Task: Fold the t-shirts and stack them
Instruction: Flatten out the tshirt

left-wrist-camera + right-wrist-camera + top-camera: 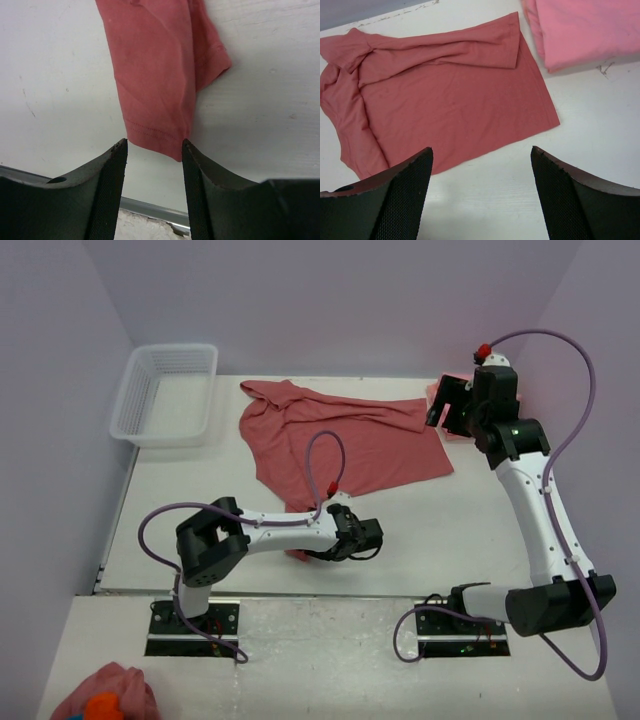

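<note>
At the near corner of the rose-red t-shirt [345,445], a hemmed flap [157,90] trails toward the arm bases. The left tool [154,143] sits low there, its jaws partway apart. The flap's stitched end lies just inside their mouth, not pinched, and bare white shows between the fingers below the hem. The flap runs straight away from the left tool, leaning a little to its left, so the cloth's long axis is nearly in line with the jaws rather than across them. A grip here would likely catch only the tip unless the tool goes further in. The right tool [481,149] hangs above the shirt's right edge, jaws wide and holding nothing. The shirt's body spreads left to right, with creased folds bunched along its far and left sides. Just beyond its far right corner lies a lighter salmon t-shirt [580,30], apparently folded. A white basket [130,400] stands apart, off the shirt's far left corner. Near and right of the shirt the surface [450,530] looks smooth, with room to drag the cloth flat. The left arm is the nearer one for this corner.
</note>
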{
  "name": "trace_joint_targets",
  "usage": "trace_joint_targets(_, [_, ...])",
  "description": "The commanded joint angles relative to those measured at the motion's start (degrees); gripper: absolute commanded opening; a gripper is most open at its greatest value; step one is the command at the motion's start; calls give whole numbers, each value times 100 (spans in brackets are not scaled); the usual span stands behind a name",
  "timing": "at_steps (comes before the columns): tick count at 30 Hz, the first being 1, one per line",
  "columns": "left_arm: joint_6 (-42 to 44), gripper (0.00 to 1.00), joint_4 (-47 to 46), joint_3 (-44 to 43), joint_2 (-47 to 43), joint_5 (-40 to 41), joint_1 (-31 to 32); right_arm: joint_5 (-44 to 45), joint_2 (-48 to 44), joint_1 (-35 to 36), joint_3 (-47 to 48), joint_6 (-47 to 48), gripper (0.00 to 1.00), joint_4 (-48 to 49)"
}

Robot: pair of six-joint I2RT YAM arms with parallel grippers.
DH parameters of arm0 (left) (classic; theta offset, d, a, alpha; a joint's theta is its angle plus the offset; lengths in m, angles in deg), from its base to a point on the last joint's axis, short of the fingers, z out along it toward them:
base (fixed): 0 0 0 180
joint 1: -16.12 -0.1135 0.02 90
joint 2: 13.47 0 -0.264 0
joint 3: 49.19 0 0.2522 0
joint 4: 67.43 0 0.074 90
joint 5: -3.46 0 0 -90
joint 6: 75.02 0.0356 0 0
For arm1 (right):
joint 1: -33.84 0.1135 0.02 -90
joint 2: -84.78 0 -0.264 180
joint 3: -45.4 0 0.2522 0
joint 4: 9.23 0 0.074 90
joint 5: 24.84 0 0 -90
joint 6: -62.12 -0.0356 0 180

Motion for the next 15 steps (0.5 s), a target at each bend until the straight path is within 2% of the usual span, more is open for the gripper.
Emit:
trace_joint_targets(1, [-426, 49, 200, 83, -67, 221, -12, 57, -12, -10, -1, -49, 79, 161])
trace_joint_targets(15, [-101, 48, -257, 197, 100, -227, -12, 48, -92, -19, 8, -49, 80, 196])
